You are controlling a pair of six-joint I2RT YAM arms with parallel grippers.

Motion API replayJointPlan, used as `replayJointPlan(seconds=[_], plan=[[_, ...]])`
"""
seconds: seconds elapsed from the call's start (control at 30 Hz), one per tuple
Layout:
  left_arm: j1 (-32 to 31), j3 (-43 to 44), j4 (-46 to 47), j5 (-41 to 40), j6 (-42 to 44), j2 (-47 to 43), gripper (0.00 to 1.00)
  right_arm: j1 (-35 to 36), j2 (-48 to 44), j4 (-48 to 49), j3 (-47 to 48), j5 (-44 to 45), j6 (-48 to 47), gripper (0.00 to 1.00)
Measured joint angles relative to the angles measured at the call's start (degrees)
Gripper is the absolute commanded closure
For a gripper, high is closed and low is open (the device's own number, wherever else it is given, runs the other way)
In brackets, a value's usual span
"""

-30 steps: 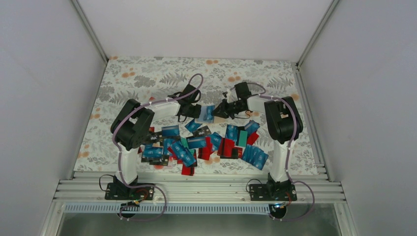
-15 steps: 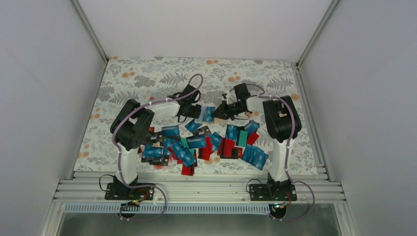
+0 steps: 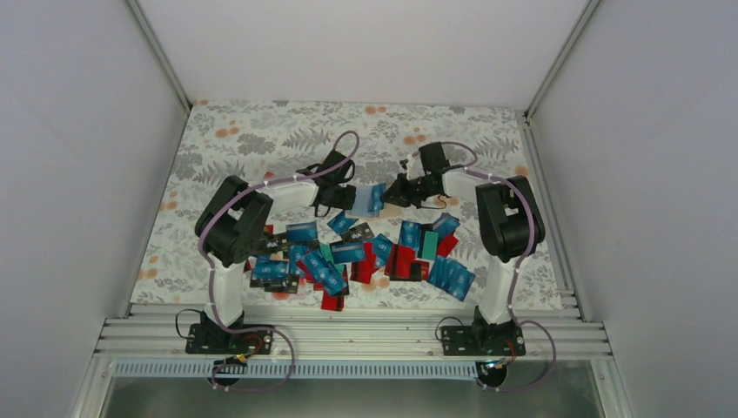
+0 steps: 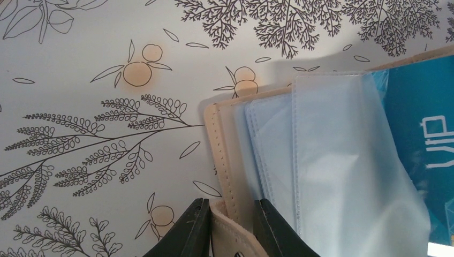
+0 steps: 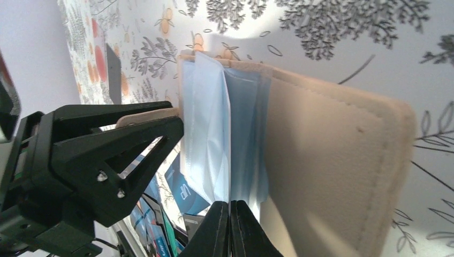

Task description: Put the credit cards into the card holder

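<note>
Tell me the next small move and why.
Probably keep moving the right gripper to the right, still shut, to take the sleeve it holds along. It is shut on the thin edge of the sleeve, a blue card already sits among the clear sleeves, and the left gripper grips the holder by its beige flap.

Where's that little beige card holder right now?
In the top view the card holder is near the middle, just beyond the scattered credit cards, held between the left gripper on its left and the right gripper on its right.
</note>
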Motion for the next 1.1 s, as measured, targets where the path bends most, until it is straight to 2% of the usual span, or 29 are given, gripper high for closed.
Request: replayJointPlan(seconds=[1.1], plan=[[0.0, -0.04, 0.07, -0.04, -0.09, 0.0, 0.8, -0.96, -3.39, 3.17, -4.39, 6.49, 6.67, 0.95]])
